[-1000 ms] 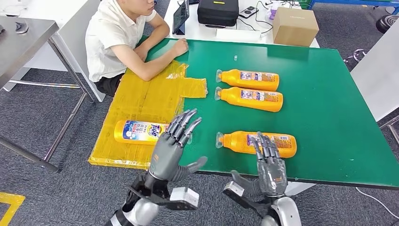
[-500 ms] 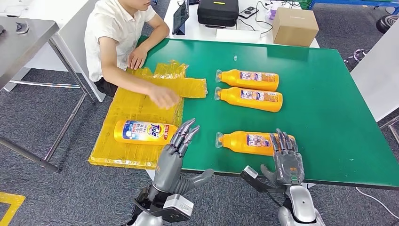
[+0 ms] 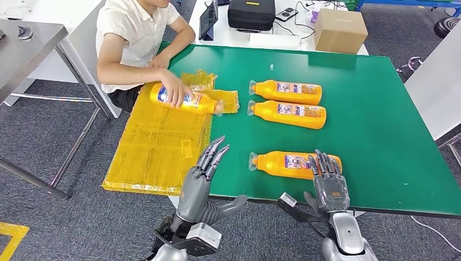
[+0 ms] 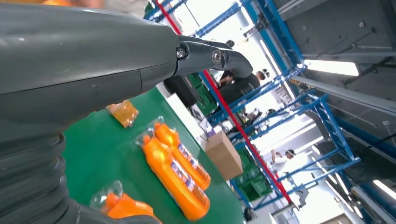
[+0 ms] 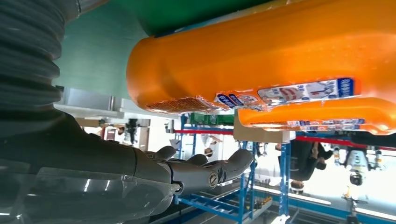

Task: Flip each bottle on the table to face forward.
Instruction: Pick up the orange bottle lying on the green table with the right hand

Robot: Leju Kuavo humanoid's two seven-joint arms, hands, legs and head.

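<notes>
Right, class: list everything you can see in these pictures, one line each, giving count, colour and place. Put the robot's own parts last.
Table: one, green, centre.
Bottles on the table: three, orange, lying on their sides; two close together further back, one near the front edge.
Bottle held by the person: one, orange with a blue label, above the yellow sheet.
Sheet: one, yellow, over the table's left side.
Cardboard box: one, brown, on the white table behind.
Case: one, black, beside the box.
Person: one, white shirt, seated at the left.
Left hand: grey, open, at the front edge.
Right hand: grey, open, by the nearest bottle's base.
</notes>
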